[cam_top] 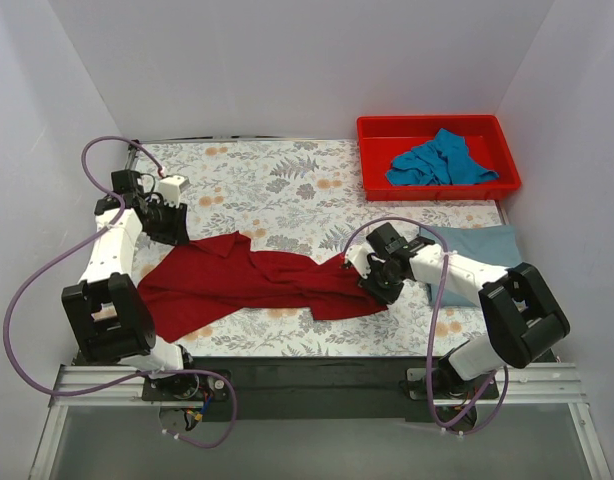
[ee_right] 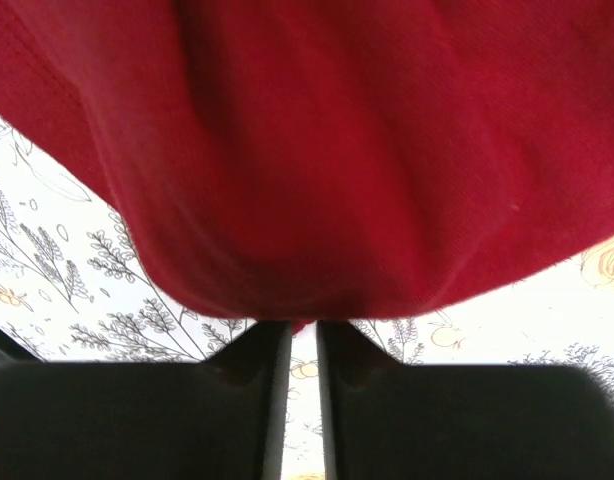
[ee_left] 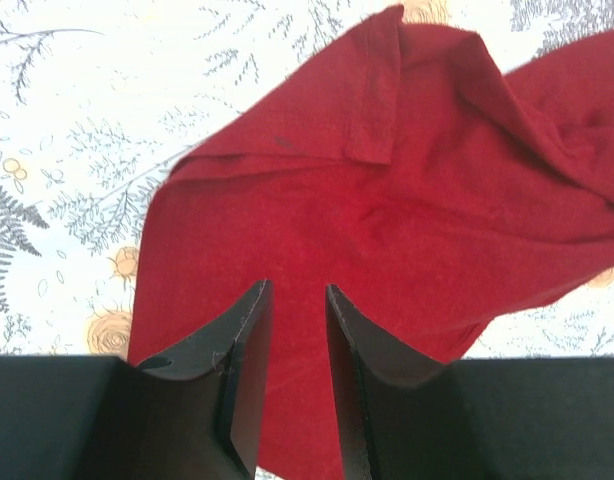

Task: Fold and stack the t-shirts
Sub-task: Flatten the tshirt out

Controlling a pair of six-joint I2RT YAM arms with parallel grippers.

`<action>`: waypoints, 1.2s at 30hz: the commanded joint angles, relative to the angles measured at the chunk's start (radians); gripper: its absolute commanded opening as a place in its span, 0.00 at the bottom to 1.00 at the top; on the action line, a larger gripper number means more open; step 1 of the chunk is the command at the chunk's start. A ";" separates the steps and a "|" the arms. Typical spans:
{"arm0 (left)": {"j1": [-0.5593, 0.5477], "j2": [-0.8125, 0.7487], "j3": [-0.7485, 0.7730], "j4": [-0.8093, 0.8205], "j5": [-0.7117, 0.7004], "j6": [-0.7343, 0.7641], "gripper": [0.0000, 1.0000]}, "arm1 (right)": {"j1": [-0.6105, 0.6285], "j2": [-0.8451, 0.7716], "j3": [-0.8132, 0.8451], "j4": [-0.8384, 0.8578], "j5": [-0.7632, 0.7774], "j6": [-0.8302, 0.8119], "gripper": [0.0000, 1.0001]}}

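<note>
The dark red t-shirt (cam_top: 247, 282) lies crumpled across the middle of the table (cam_top: 277, 180). My left gripper (cam_top: 172, 228) hovers over its far-left corner. In the left wrist view the left gripper (ee_left: 297, 290) has its jaws a little apart, with the red t-shirt (ee_left: 407, 200) lying flat beneath them. My right gripper (cam_top: 375, 280) is at the shirt's right end. In the right wrist view the right gripper (ee_right: 302, 325) is nearly closed, a small fold of the red t-shirt (ee_right: 337, 150) pinched at the tips. A folded grey-blue t-shirt (cam_top: 477, 242) lies at the right. A teal t-shirt (cam_top: 442, 160) sits in the bin.
The red plastic bin (cam_top: 432, 122) stands at the table's far right corner. White walls enclose the table on the left, back and right. My right arm reaches across the near edge of the grey-blue t-shirt.
</note>
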 commanded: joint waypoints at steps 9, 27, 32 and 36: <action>-0.194 0.128 0.017 0.176 -0.045 -0.086 0.25 | 0.026 -0.049 0.015 -0.038 0.024 0.010 0.01; -0.440 0.246 -0.096 0.366 -0.492 -0.120 0.38 | 0.024 -0.103 0.062 -0.086 0.001 0.024 0.01; -0.441 0.275 -0.080 0.374 -0.532 -0.118 0.38 | 0.024 -0.094 0.058 -0.086 0.001 0.022 0.01; -0.440 0.266 -0.079 0.382 -0.546 -0.111 0.34 | 0.024 -0.103 0.057 -0.088 0.001 0.022 0.01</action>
